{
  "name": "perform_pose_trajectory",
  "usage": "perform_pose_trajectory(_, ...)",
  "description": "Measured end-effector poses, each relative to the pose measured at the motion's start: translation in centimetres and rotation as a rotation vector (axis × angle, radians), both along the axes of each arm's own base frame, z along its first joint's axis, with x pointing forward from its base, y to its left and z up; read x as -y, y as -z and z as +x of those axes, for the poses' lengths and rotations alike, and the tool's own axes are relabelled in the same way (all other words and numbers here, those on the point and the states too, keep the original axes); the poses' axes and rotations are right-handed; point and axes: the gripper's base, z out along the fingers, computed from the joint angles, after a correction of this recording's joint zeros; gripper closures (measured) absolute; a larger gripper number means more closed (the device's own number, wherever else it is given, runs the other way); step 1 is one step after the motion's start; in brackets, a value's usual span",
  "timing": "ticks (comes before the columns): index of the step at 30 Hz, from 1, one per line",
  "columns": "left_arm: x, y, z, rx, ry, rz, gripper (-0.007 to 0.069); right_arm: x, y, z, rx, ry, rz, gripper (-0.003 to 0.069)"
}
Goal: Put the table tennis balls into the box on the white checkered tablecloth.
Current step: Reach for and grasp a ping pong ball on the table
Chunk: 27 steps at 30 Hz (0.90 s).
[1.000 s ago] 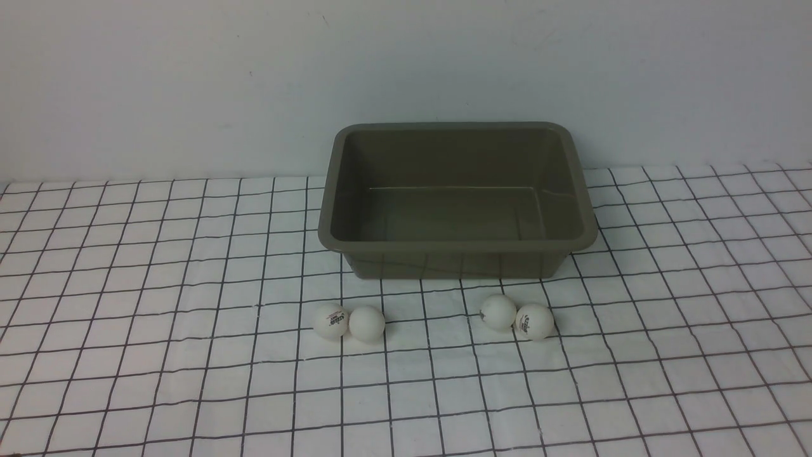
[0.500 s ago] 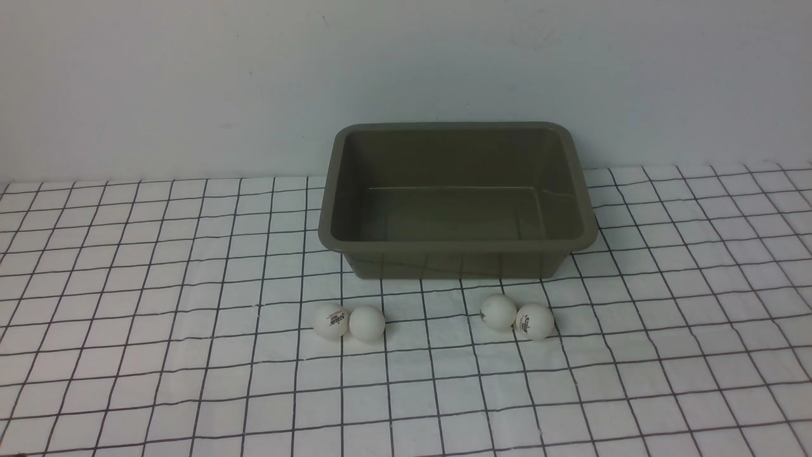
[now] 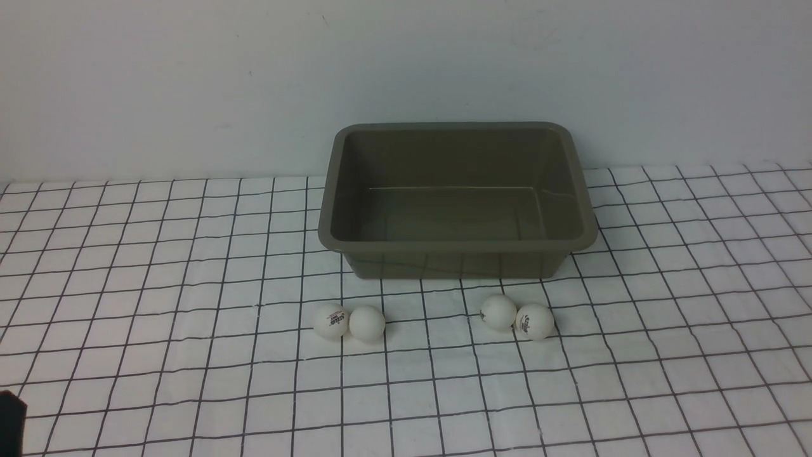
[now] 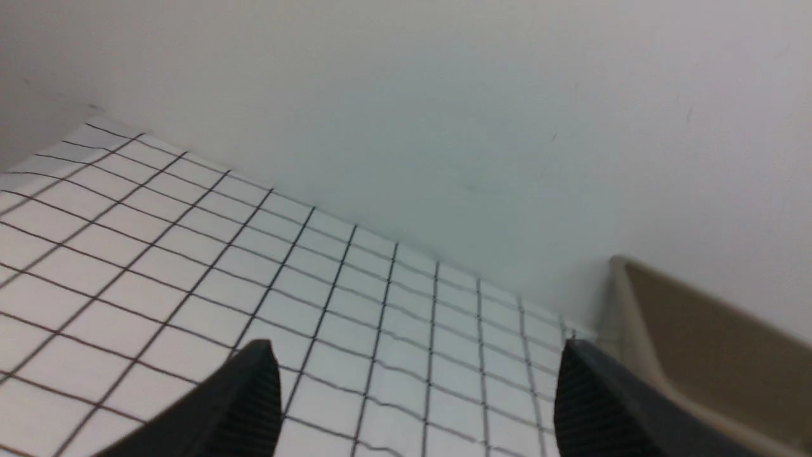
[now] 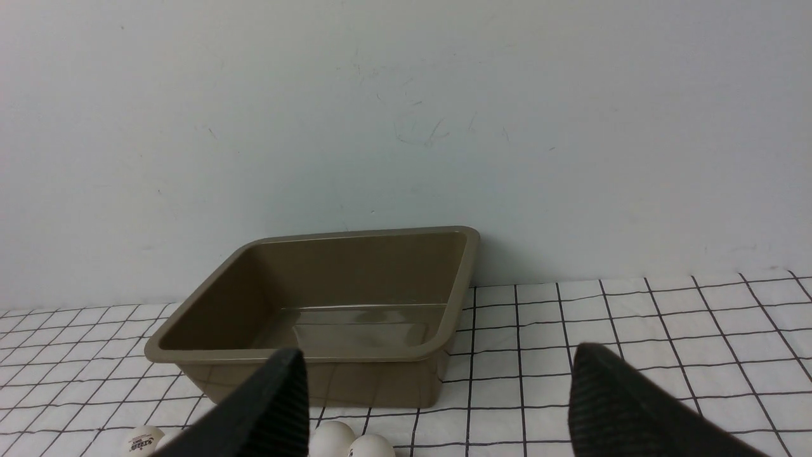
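Forward into the front view's near left corner comes a dark piece of my left arm (image 3: 11,425), which barely showed there before; the balls and box have not moved. My left gripper (image 4: 415,381) has its fingers spread wide with nothing between them, and its wrist view looks tilted against the cloth. My right gripper (image 5: 438,387) is likewise released, its fingers apart, its wrist view nearly level and facing the box (image 3: 457,263). That box sits at the far edge of the checkered cloth (image 3: 209,343). Nearer me on the cloth lie two pairs of balls: the left pair (image 3: 367,324) near the box's near left corner, the right pair (image 3: 535,322) near its near right corner.
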Motion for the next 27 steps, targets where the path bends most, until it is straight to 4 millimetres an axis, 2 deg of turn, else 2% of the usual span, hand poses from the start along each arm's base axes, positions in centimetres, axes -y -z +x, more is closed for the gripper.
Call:
perform_pose_trajectory(15,-0.1,-1.1,-0.1,0.113,-0.010,-0.067,0.0103,0.0,0.1,0.0,-0.015,-0.006,-0.011,0.0164)
perform_pose_trajectory(18,-0.1,-1.7,-0.2,0.122,-0.007,-0.060,0.0103,-0.1,0.1,0.0,-0.006,-0.017,-0.043,0.0164)
perform_pose_trajectory(20,0.0,-3.5,-0.5,0.137,-0.001,-0.039,0.0103,-0.3,0.1,-0.1,0.011,-0.043,-0.084,0.0164)
perform_pose_trajectory(27,0.5,-5.9,-1.7,0.000,0.036,0.016,0.0103,-1.1,0.0,-0.3,0.037,-0.140,-0.123,0.0164)
